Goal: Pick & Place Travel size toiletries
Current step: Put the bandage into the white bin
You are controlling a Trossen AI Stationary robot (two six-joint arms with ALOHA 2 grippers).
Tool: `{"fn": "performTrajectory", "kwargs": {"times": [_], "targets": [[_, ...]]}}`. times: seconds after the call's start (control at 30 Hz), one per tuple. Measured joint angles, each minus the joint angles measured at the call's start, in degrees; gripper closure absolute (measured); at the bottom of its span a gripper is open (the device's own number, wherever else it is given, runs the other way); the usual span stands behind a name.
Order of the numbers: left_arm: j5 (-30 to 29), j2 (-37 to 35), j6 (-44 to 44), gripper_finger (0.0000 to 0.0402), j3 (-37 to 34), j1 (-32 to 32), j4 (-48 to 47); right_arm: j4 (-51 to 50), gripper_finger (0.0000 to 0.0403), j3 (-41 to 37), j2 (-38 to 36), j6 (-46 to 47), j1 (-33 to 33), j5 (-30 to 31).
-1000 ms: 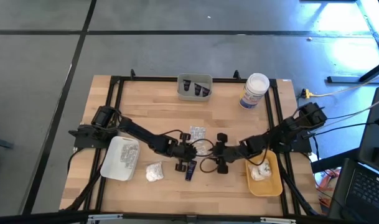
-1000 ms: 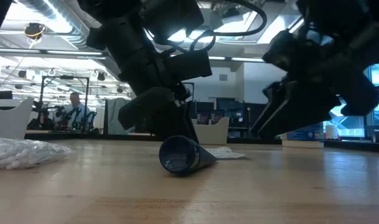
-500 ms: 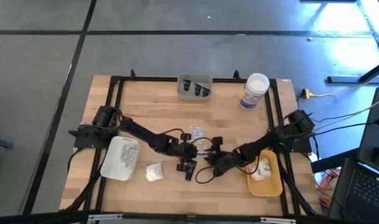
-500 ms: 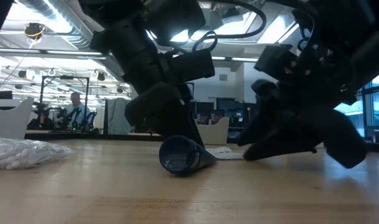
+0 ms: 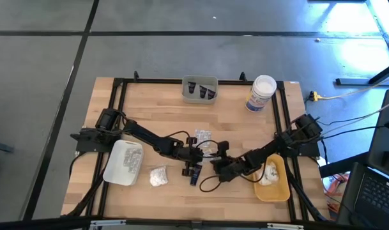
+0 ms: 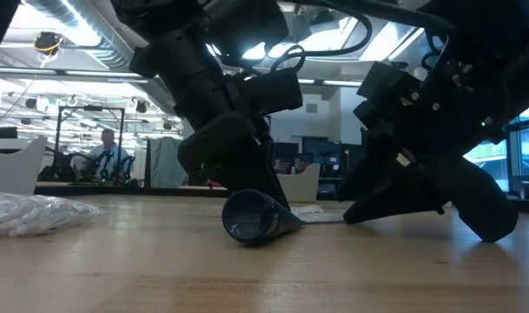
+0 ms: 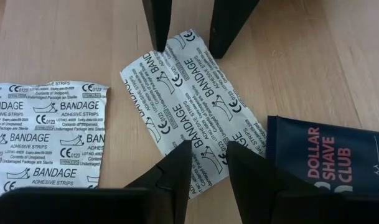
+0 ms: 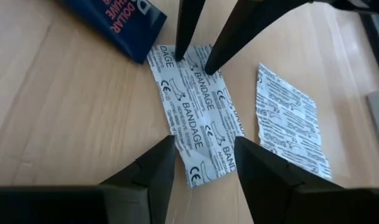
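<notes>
— Both grippers meet at mid-table. How do they stand?

— Left gripper has its fingertips a narrow gap apart, resting on one short end of a white bandage packet that lies flat on the wooden table. Right gripper sits at the opposite end with its fingers spread wider, straddling that edge. Neither one is clamped on the packet.

— What lies around it?

— A second bandage packet lies just beside it, also flat. On the other side a dark tube printed "Dollar Shave Club" nearly touches the first packet's corner.

— And farther off?

— From above, a white puffy bundle rests near the white tray on the left arm's side. Another bundle lies in the yellow tray on the right. Dark tubes sit in the grey tray at the far edge, with the white jar nearby.
</notes>
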Motion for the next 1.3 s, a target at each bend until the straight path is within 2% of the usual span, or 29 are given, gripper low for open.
{"fn": "performTrajectory", "kwargs": {"times": [0.47, 0.6, 0.83, 1.03, 1.3], "targets": [[0.5, 0.0, 0.0, 0.0300, 0.0, 0.0, 0.0, -1.1, 0.0255, 0.0, 0.0, -1.6, 0.2, 3.7], [1.2, 0.0, -0.8, 0.0300, 0.0, 0.0, 0.0, -1.1, 0.0254, -0.1, 0.0, -2.2, -0.2, 0.1], [1.3, 0.0, -1.5, 0.0300, 0.0, 0.0, 0.0, -1.4, 0.0263, -0.1, 0.0, -3.0, 0.1, -1.8], [2.4, 0.0, -1.6, 0.0300, 0.0, 0.0, 0.0, -1.7, 0.0280, -0.1, 0.0, -3.5, 0.3, 1.8], [3.0, 0.0, -1.7, 0.0300, 0.0, -0.1, 0.0, -1.9, 0.0303, -0.1, 0.0, -3.4, -1.4, -0.8]]}}
